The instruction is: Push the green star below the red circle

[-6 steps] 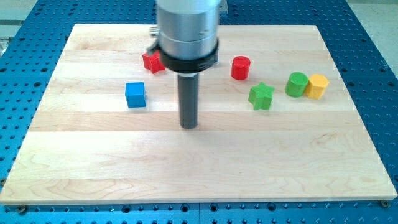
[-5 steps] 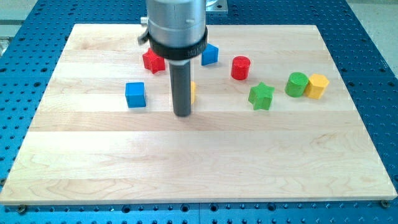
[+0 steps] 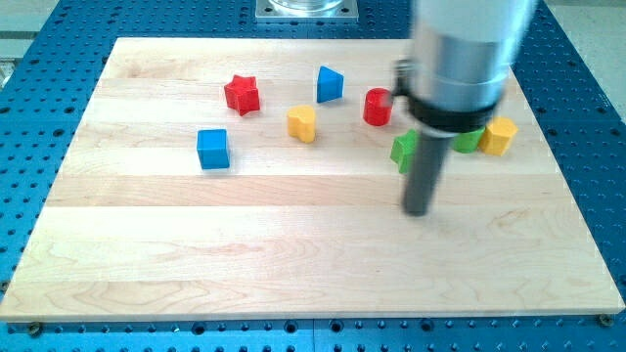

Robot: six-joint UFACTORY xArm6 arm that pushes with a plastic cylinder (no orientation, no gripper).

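Presently my tip (image 3: 418, 211), a bare rod with no claw, sits just bottom-edge-ward of the half-hidden green star (image 3: 401, 151); pushing top-ward would ram into it.

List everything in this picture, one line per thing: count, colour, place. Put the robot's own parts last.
Wooden board: one, pale wood, fills most of the view, on a blue perforated table.
Red star: one, red, upper left of the board.
Blue cube: one, blue, left side, below the red star.
Blue block: one, blue, wedge-like, top centre.
Yellow block: one, yellow, centre, below the blue block.
Red circle: one, red, upper right of centre.
Green star: one, green, below the red circle, mostly hidden by the rod.
Green block: one, green, right side, partly hidden.
Yellow block at right: one, yellow, beside the green block.
My tip: one, dark rod end, just below the green star.
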